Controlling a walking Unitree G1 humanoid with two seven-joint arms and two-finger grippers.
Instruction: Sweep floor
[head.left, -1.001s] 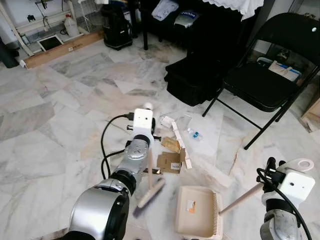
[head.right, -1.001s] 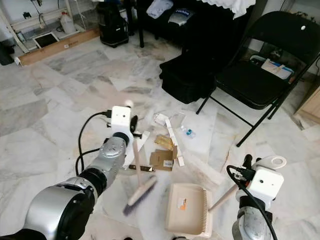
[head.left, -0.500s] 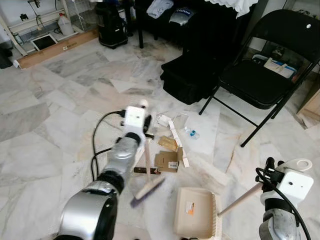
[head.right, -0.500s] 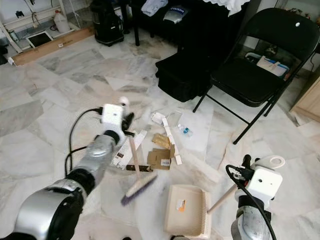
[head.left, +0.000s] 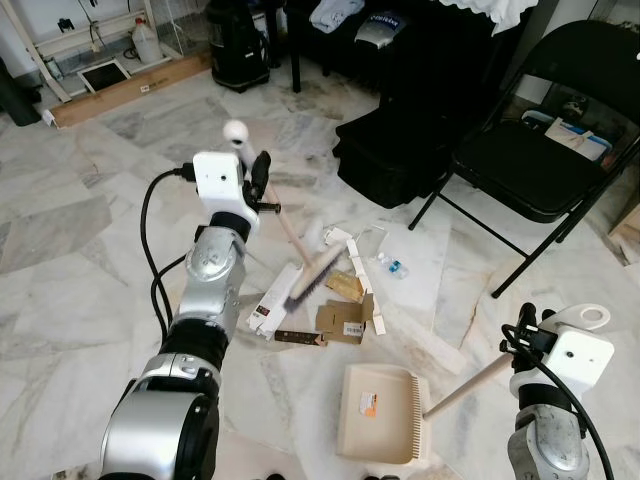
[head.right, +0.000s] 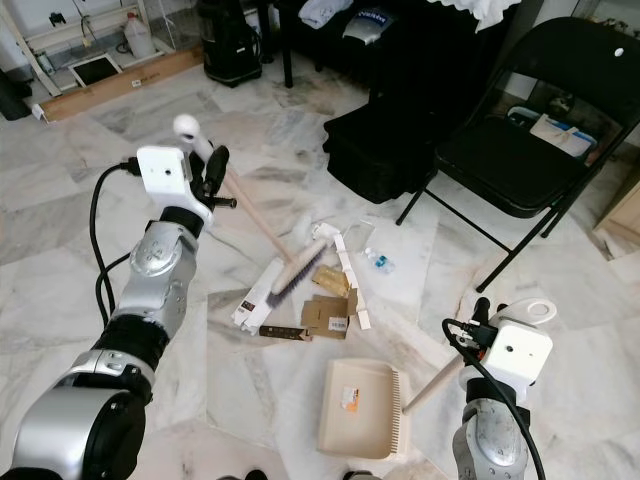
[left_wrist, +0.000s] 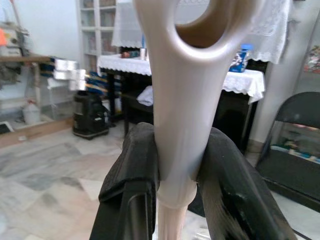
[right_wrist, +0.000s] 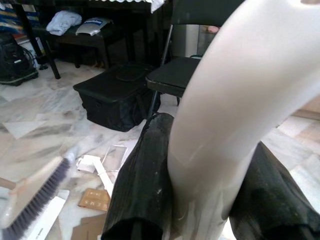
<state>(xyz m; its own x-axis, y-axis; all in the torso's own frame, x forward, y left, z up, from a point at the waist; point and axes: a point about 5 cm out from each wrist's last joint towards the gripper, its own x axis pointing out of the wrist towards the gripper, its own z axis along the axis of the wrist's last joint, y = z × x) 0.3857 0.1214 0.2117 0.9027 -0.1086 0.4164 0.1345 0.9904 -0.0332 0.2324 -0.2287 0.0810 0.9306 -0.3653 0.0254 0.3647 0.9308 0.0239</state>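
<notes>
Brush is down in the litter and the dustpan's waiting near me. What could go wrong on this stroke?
1. The brush sits mid-pile, so the small bottle and white strips beyond it may be left behind.
2. The flat cardboard pieces may slide or jam under the bristles instead of riding into the dustpan.
3. The dustpan, held by the right gripper, lies apart from the pile; litter may scatter past its mouth.

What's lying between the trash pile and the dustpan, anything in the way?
Nothing visible blocks it. The cardboard scraps lie just beyond the dustpan, with bare floor between them. The brush, held by the left gripper, rests in the middle of the pile. The right gripper holds the dustpan's handle.
</notes>
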